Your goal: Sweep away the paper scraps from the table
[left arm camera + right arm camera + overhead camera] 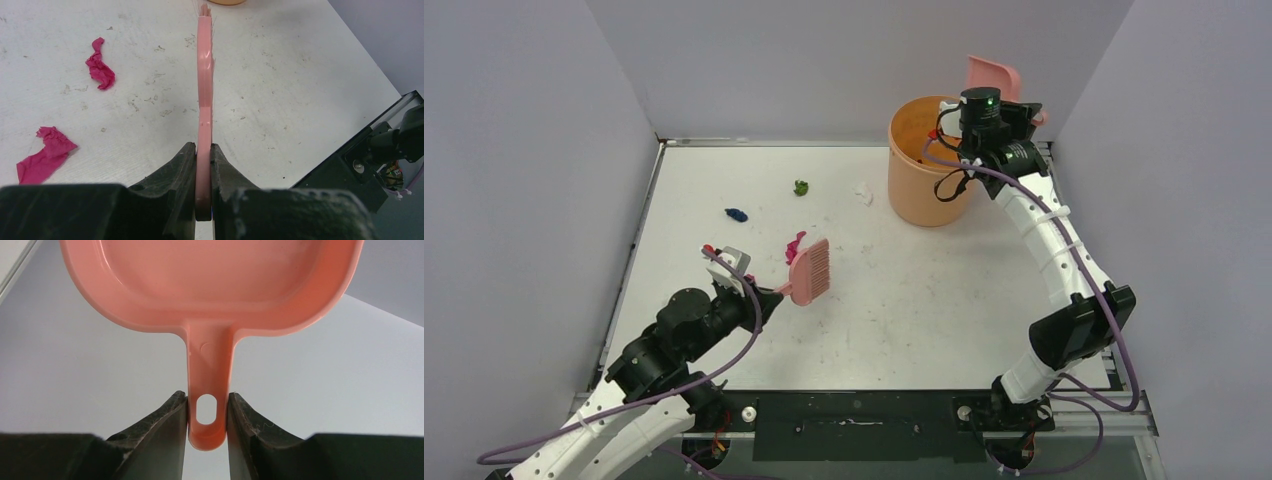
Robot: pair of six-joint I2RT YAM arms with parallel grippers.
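Note:
On the white table (904, 300), paper scraps lie left of centre: a magenta one (794, 247), a dark blue one (737, 214), a green one (801, 187) and a white one (863, 191). My left gripper (772, 293) is shut on the handle of a pink brush (810, 271), bristles just right of the magenta scrap. The left wrist view shows the gripper (203, 150) clamping the brush (204, 90), with two magenta scraps (100, 65) (45, 152) to its left. My right gripper (999, 102) is shut on a pink dustpan (992, 75) raised over the bucket; it also shows in the right wrist view (207, 410), holding the dustpan (215, 285).
An orange bucket (924, 170) stands at the back right of the table, under the right wrist. Grey walls enclose the left, back and right sides. A black mounting plate (854, 425) runs along the near edge between the arm bases.

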